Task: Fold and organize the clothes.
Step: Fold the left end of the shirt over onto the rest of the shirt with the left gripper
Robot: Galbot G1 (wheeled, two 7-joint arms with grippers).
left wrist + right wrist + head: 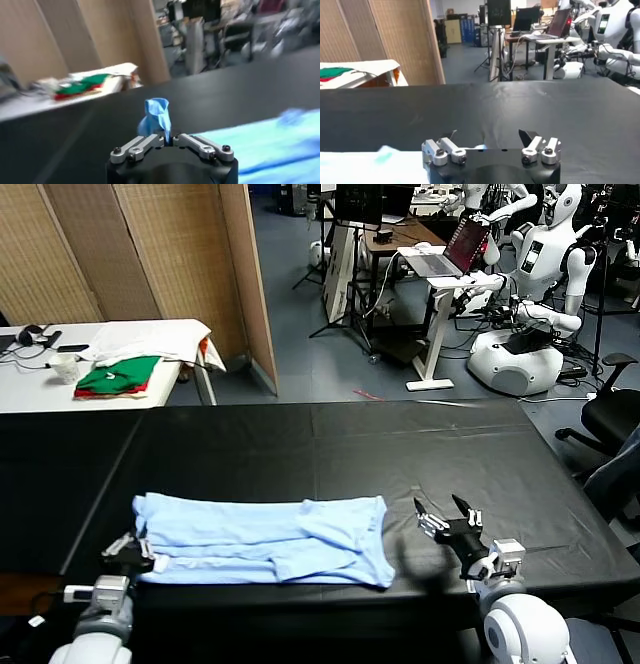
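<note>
The clothes, one pale light-blue T-shirt [260,539], lie flattened in a long strip on the black table [330,444] near its front edge. My left gripper [130,552] sits at the shirt's left end. In the left wrist view that gripper [168,137] is shut on a pinched-up tuft of the blue fabric [157,115]. My right gripper [447,514] hovers low over bare table just right of the shirt's right end, open with nothing between its fingers. In the right wrist view the right gripper [488,135] has its jaws wide apart, with a patch of the shirt [370,165] off to one side.
A white side table [30,389] at the back left carries folded green and red garments [118,376], a white cloth [150,339] and a cup [65,367]. Beyond the black table stand a wooden screen [180,254], a laptop desk [445,269] and parked white robots [530,334].
</note>
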